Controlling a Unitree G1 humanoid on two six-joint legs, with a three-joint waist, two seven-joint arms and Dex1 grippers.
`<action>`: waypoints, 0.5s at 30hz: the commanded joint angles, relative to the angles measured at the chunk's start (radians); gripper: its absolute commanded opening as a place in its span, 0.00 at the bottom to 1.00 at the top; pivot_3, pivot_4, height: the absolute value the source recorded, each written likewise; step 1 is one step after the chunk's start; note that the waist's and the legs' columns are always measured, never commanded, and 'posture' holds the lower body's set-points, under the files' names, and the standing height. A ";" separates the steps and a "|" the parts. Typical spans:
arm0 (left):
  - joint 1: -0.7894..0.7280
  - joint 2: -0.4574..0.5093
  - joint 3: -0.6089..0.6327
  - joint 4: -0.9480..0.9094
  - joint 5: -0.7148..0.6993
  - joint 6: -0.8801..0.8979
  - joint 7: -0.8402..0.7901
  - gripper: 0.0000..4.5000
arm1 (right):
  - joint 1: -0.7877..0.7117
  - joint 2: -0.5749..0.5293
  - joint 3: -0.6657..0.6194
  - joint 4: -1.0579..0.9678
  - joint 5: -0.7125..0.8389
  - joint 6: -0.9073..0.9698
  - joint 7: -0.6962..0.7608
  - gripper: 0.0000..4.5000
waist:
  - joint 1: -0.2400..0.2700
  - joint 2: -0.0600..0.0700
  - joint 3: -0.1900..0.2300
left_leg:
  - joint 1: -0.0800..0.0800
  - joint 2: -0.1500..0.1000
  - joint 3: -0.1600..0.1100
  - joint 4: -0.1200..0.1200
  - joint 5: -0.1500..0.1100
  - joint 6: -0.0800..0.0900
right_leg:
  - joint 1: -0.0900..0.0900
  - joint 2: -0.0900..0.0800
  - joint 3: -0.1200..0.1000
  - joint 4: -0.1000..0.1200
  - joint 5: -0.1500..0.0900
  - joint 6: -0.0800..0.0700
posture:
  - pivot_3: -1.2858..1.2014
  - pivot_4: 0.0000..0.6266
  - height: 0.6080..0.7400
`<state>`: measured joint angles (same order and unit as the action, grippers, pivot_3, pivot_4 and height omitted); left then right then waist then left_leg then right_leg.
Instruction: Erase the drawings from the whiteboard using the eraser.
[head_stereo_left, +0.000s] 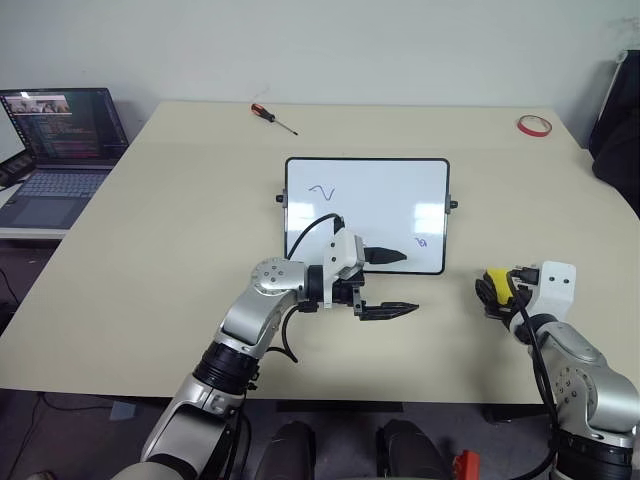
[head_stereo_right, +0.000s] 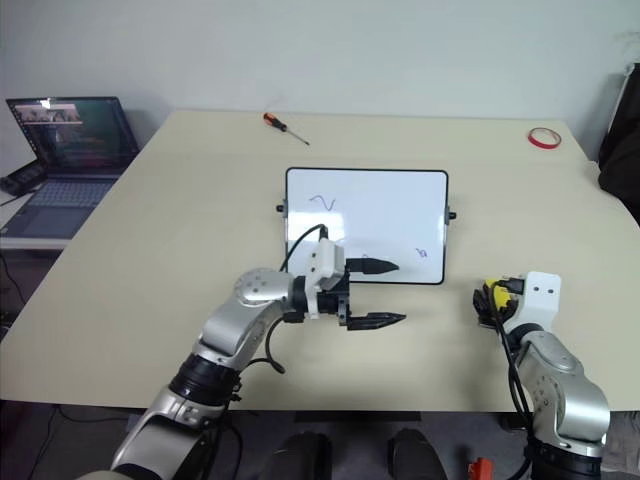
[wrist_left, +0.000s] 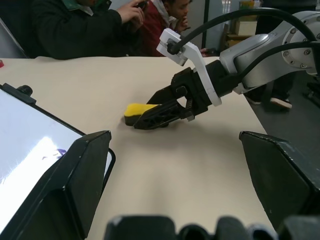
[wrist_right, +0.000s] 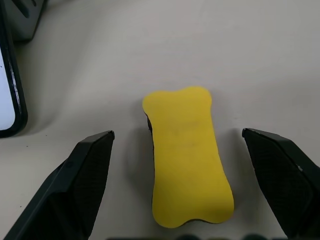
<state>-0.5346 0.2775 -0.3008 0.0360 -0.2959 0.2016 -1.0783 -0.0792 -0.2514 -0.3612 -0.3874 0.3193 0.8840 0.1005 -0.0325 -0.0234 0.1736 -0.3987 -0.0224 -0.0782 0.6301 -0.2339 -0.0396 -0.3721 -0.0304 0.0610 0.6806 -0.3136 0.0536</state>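
- The eraser (wrist_right: 187, 155) is bright yellow on top with a dark underside.
- The whiteboard (head_stereo_left: 366, 214) is glossy white with a thin black frame.
- The drawings: one dark zigzag (head_stereo_left: 321, 191) and one blue curl (head_stereo_left: 421, 241).
- The tabletop (head_stereo_left: 180, 220) is plain pale beige.
- Both the right claw (wrist_left: 150, 119) and the left claw (head_stereo_left: 392, 282) have black fingers.
- The tape ring (head_stereo_left: 534, 125) is red.
- The screwdriver (head_stereo_left: 273, 117) has a red and black handle.

- The left gripper (head_stereo_left: 388, 283) is covering part of the whiteboard (head_stereo_left: 366, 190) along its near edge, its upper finger (head_stereo_left: 385, 256) lying beside the blue curl there.
- The right gripper (head_stereo_left: 492, 290) is hiding most of the eraser (head_stereo_left: 494, 277) in the head views.
- The laptop (head_stereo_left: 60, 150), far beyond the left gripper, is being cropped by the picture's edge.
- People's upper bodies (wrist_left: 105, 25) behind the right gripper are being cut off.
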 joint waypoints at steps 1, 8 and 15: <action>-0.019 -0.004 0.015 -0.042 -0.012 -0.002 0.007 1.00 | -0.015 -0.006 -0.009 -0.011 0.007 -0.012 -0.005 1.00 | 0.000 0.000 0.000 | 0.000 0.000 0.000 0.000 0.000 0.000 | 0.000 0.000 0.000 0.000 0.000 0.000 | 0.52 0.24 1.00; -0.018 -0.007 0.015 -0.048 -0.011 0.004 0.018 1.00 | -0.018 -0.004 -0.021 0.003 0.001 -0.022 -0.025 0.96 | 0.000 0.000 0.000 | 0.000 0.000 0.000 0.000 0.000 0.000 | 0.000 0.000 0.000 0.000 0.000 0.000 | 0.52 0.24 1.00; -0.012 -0.018 0.003 -0.058 -0.008 0.006 0.032 1.00 | -0.023 -0.005 -0.024 0.014 -0.001 -0.030 -0.039 0.48 | 0.000 0.000 0.000 | 0.000 0.000 0.000 0.000 0.000 0.000 | 0.000 0.000 0.000 0.000 0.000 0.000 | 0.52 0.24 1.00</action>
<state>-0.5346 0.2685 -0.3006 0.0208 -0.2957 0.2125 -1.0508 -0.0907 -0.2513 -0.3698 -0.3565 0.3175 0.8774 0.0638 -0.0324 -0.0234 0.1737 -0.3988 -0.0224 -0.0782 0.6301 -0.2339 -0.0396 -0.3721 -0.0304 0.0610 0.6807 -0.3135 0.0536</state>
